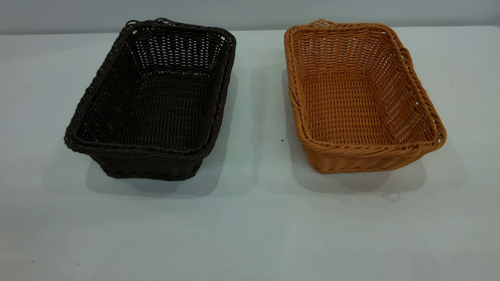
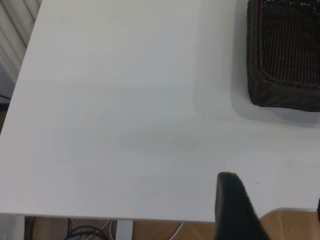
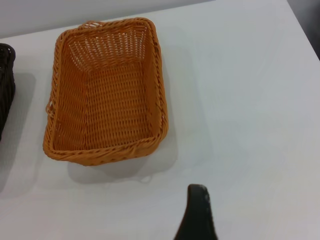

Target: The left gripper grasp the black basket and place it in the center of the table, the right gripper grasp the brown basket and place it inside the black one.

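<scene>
The black basket (image 1: pixel 152 105) stands upright on the left of the table (image 1: pixel 250 226). The brown basket (image 1: pixel 359 101) stands upright to its right, a gap apart. Neither gripper shows in the exterior view. My left gripper (image 2: pixel 273 192) is open and empty over the table's edge. One of its fingers (image 2: pixel 231 205) shows in part, and the black basket (image 2: pixel 285 55) lies well away from it. My right gripper is open and empty. Only one of its fingers (image 3: pixel 198 212) shows, a short way off the brown basket (image 3: pixel 107 95).
The table's edge (image 2: pixel 110 217) shows in the left wrist view, with floor and cables below it. A corner of the black basket (image 3: pixel 6 85) appears in the right wrist view. Bare tabletop lies in front of both baskets (image 1: pixel 250 234).
</scene>
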